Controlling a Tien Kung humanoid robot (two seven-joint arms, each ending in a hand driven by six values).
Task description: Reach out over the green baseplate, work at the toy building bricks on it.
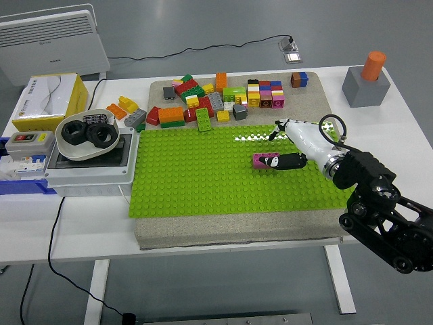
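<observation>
On the white table (203, 240) a tan mat carries the green studded baseplate (203, 176), where the right hand (292, 145), fingers spread, is raised above a magenta brick (261, 160) right of centre.

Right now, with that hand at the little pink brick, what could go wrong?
If the right hand, now raised, meets the pink brick only with a dark thumb tip on its right end, the brick may slide or tip instead of lifting. The loose cable loop at the wrist could catch. Reaching farther might scatter the brick pile.
</observation>
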